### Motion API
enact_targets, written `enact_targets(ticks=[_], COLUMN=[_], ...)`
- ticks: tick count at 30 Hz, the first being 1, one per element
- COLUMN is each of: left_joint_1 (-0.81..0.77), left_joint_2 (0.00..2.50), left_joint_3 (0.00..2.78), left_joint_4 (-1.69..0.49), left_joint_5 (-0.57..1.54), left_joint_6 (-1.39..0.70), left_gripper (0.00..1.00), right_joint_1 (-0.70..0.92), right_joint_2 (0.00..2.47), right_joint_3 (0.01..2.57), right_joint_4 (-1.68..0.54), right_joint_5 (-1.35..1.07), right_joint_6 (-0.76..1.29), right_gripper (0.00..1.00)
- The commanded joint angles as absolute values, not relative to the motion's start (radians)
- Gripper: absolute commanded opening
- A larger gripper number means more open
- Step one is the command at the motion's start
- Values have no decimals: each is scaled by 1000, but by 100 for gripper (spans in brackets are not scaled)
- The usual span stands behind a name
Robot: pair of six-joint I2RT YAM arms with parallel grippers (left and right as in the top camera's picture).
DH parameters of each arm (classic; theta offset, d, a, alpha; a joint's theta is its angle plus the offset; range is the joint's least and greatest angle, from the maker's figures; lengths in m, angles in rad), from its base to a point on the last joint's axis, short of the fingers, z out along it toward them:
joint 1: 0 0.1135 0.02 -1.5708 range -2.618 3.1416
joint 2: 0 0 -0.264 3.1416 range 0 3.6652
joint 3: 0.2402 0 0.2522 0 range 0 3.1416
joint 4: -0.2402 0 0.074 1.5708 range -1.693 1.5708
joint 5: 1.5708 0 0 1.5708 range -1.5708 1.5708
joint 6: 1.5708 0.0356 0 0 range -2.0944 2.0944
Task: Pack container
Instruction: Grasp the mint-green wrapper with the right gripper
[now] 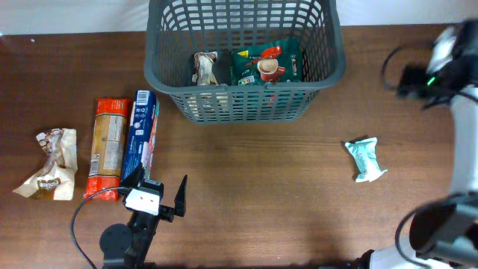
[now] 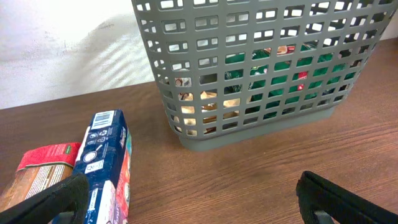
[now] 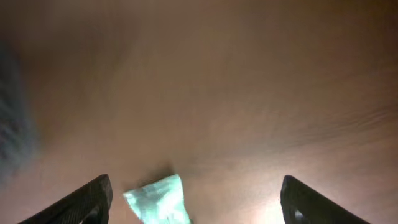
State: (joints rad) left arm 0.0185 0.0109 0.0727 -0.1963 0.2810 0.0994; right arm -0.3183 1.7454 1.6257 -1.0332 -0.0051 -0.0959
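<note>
The dark gray container (image 1: 246, 90) stands at the back centre of the table. Inside lie a green snack pack (image 1: 265, 66) and a brown-and-white pack (image 1: 205, 69). My left gripper (image 1: 159, 187) is open at the front left, its left finger beside the near end of a blue box (image 1: 140, 134). The left wrist view shows the left gripper (image 2: 191, 180) with bare wood between its fingers, the blue box (image 2: 102, 162) and the container (image 2: 261, 74) ahead. My right gripper (image 3: 194, 183) hangs open, blurred, above the table. A mint-green pack (image 3: 158, 199) lies on the wood below it.
Next to the blue box lies a red-and-tan pack (image 1: 107, 146), and a beige crumpled bag (image 1: 52, 164) sits further left. On the right side lies the mint-green pack (image 1: 364, 158). The right arm (image 1: 448, 56) looms at the far right edge.
</note>
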Motion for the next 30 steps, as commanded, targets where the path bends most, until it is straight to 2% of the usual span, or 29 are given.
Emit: enact_targets(ticks=[1, 7, 15, 27, 28, 30], left_joint_1=[14, 14, 14, 14, 14, 14], left_joint_2=[5, 5, 5, 5, 5, 5], left_joint_3=[63, 63, 63, 63, 63, 63], left_joint_4=[-194, -194, -194, -194, -194, -194], left_joint_5=[289, 289, 289, 289, 289, 289], left_joint_6=[91, 91, 91, 91, 91, 91], left_gripper=[99, 99, 99, 99, 99, 99], right_joint_1=[-319, -314, -313, -276, -269, -253], right_joint_2=[1749, 1787, 1856, 1940, 1942, 1951], right_joint_3=[1469, 1322, 1293, 1253, 1248, 1245], right_joint_4=[-992, -952, -953, -959, -953, -949], right_joint_5=[-25, -22, -48, -104, -101, -99], right_joint_6=[-302, -439, -474, -495, -494, -494], right_gripper=[83, 88, 100, 100, 97, 86])
